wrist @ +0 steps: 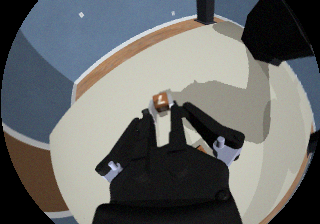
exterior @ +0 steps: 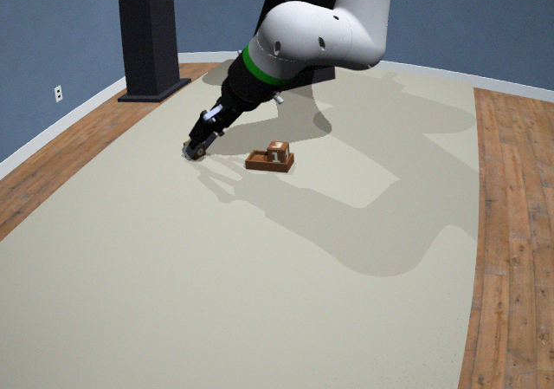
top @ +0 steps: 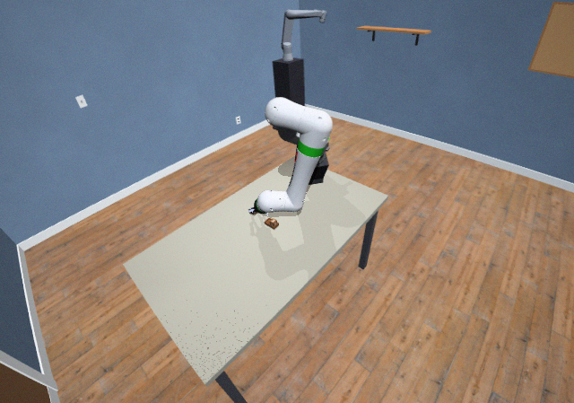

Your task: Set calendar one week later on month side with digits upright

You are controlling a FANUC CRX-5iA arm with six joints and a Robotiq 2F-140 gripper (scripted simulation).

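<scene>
Left of centre in the exterior view, black gripper (exterior: 195,151) angled down to the beige table (exterior: 134,286), jaws clenched on a small brown cube (exterior: 186,144) at the fingertips, low against the table top. In the wrist view, same cube (wrist: 162,100) just above centre of the frame, pinched between two dark fingers, an orange-brown face with a pale mark turned to the camera; digit unreadable. Just right of the gripper in the exterior view, wooden tray (exterior: 259,163) flat on the table, apart from the fingers. In the tray's right half, second cube (exterior: 277,152) upright with a white "1" on its near face; left half of the tray unoccupied. From the top view, tray (top: 272,223) small near the frame's centre, just below the white arm (top: 303,167).
</scene>
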